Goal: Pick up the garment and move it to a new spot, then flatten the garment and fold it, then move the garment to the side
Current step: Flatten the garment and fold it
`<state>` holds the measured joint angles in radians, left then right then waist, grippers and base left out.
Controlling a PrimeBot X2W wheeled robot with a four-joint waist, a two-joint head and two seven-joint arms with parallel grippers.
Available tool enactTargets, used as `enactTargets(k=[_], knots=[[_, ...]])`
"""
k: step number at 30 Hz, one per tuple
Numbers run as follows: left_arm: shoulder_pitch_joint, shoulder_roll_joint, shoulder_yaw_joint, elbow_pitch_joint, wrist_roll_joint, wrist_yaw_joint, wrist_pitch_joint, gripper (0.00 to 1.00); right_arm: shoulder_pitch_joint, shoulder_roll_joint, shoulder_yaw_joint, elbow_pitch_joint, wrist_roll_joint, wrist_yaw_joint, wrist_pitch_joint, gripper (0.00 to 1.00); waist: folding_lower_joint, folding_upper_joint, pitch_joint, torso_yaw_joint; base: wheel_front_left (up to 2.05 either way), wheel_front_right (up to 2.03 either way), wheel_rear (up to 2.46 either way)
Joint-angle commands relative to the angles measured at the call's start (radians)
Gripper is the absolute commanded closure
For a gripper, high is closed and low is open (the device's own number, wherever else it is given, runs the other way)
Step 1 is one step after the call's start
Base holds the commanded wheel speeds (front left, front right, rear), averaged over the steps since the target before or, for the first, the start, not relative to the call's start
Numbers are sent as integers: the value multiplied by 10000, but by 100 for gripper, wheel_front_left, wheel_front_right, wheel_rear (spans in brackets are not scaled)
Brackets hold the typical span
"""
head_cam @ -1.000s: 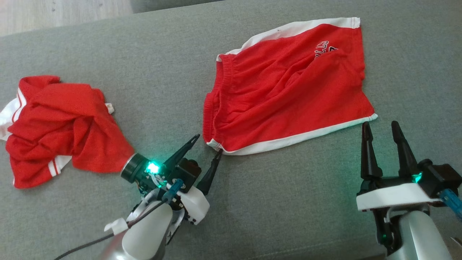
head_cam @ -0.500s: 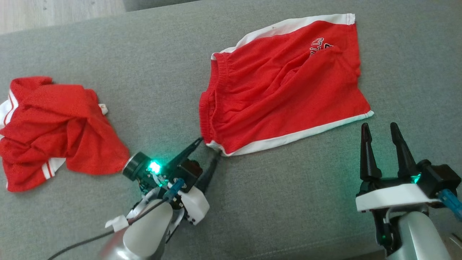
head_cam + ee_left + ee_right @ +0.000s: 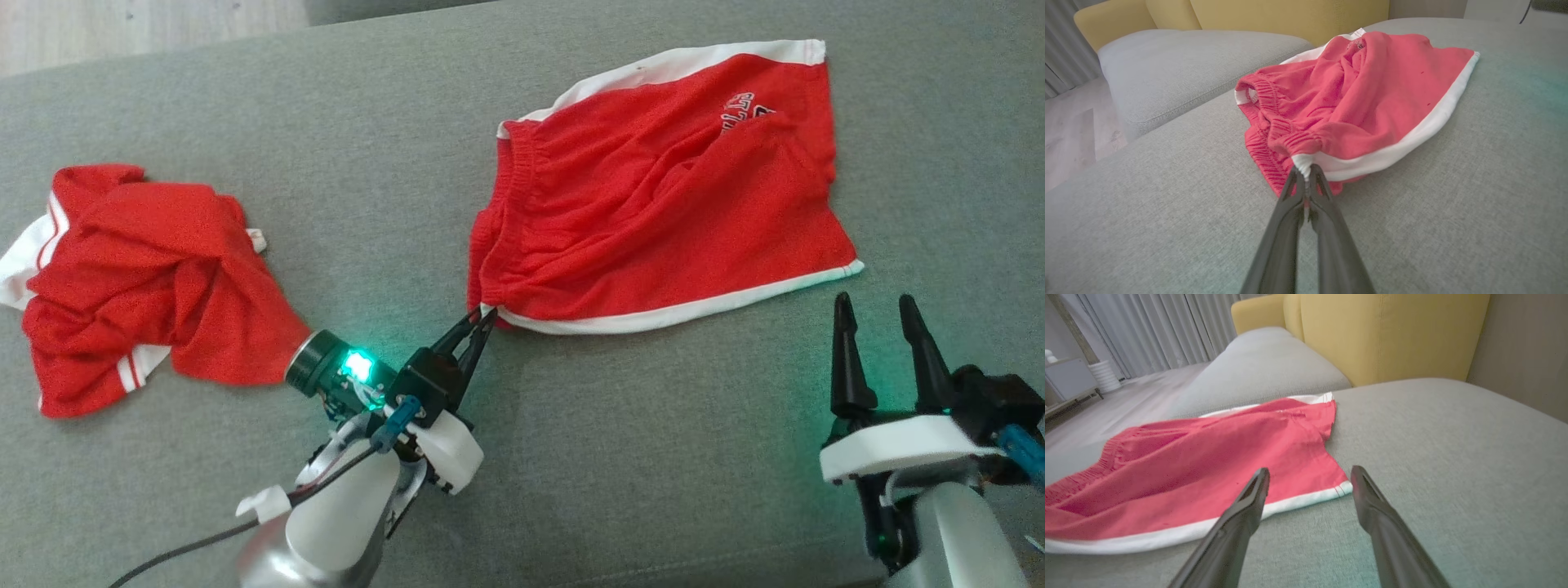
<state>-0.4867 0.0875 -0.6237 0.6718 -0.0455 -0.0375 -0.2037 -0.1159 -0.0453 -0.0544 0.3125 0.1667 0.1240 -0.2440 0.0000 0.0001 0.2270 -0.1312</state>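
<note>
The left gripper (image 3: 485, 316) is pinched tight on the white-trimmed waistband corner of the red shorts (image 3: 653, 204), which lie spread on the grey sofa cushion (image 3: 620, 425); the right gripper (image 3: 873, 300), fingers wide and empty, should take the near hem corner so both lift evenly

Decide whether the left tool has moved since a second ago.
Yes: the left tool has closed inward onto the red shorts' waistband corner, which it straddled before.

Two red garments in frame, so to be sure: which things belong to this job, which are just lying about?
In the job: red shorts; left pincer, shut on their corner; right pincer, open.
Lying about: crumpled red garment; yellow sofa back.
</note>
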Motion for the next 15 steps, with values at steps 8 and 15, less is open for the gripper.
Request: enactTargets(k=[8, 15], knots=[[-204, 71, 139, -743, -127, 239, -217, 100, -1607, -49, -1105, 1779, -1007, 67, 1424, 0, 0, -1, -13, 301, 0, 0, 0], [-211, 61, 29, -1039, -149, 298, -237, 100, -2537, -49, -1821, 2909, -2015, 67, 2021, 0, 0, -1, 59, 443, 0, 0, 0]])
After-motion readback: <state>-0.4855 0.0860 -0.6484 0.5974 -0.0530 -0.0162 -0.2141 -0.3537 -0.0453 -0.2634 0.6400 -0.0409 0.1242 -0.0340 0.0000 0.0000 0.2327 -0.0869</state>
